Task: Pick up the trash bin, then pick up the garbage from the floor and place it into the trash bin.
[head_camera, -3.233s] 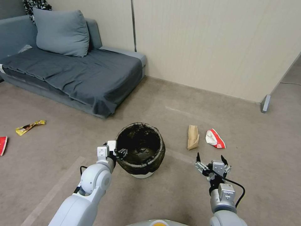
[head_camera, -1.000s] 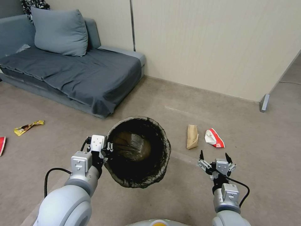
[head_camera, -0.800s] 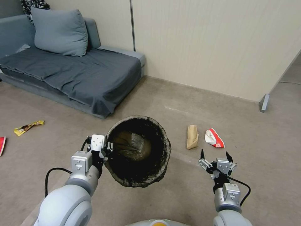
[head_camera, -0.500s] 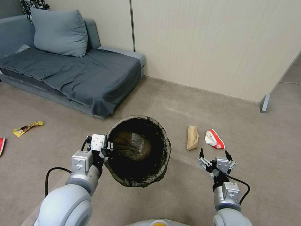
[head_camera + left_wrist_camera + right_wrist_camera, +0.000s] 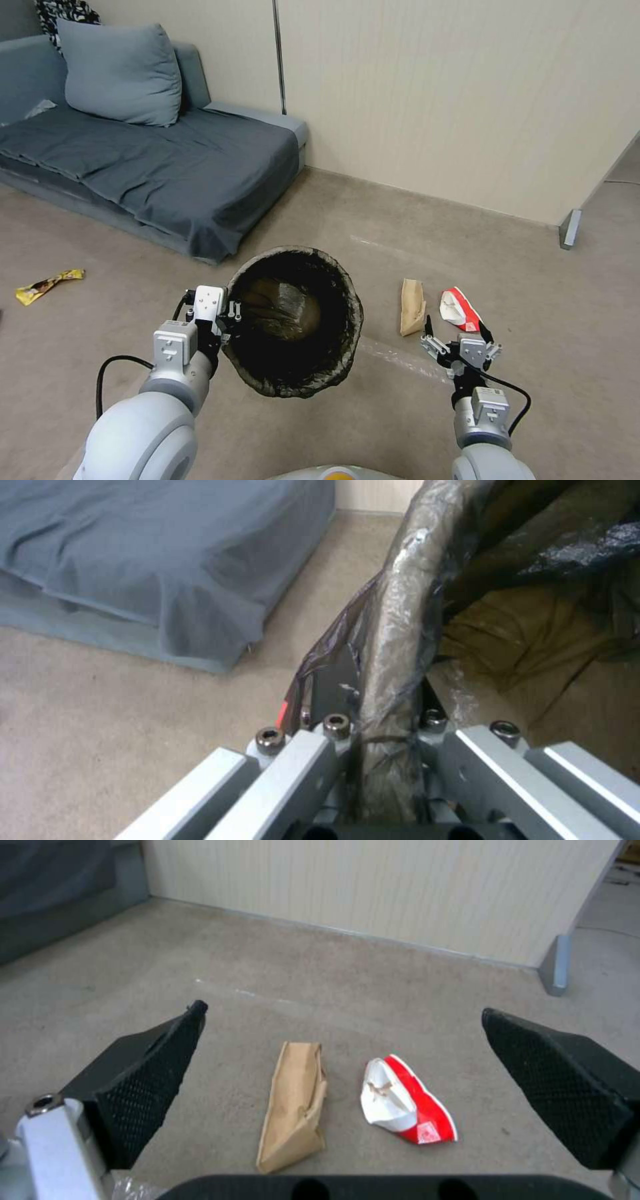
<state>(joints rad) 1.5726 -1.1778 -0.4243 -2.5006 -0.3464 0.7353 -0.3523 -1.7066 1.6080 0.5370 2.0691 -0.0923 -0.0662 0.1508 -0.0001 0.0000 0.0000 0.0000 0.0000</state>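
The left gripper pinches the trash bin by its left rim, holding it off the floor. The right gripper hovers with fingers spread, the brown paper bag and red-and-white cup lying just beyond it.

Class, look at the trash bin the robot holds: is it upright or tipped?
Tipped. The trash bin hangs off the floor, its rim clamped in the left hand, mouth tilted toward the head camera, showing the liner inside.

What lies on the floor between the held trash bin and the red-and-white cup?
A crumpled brown paper bag lies between the trash bin and the cup, seen in the head view.
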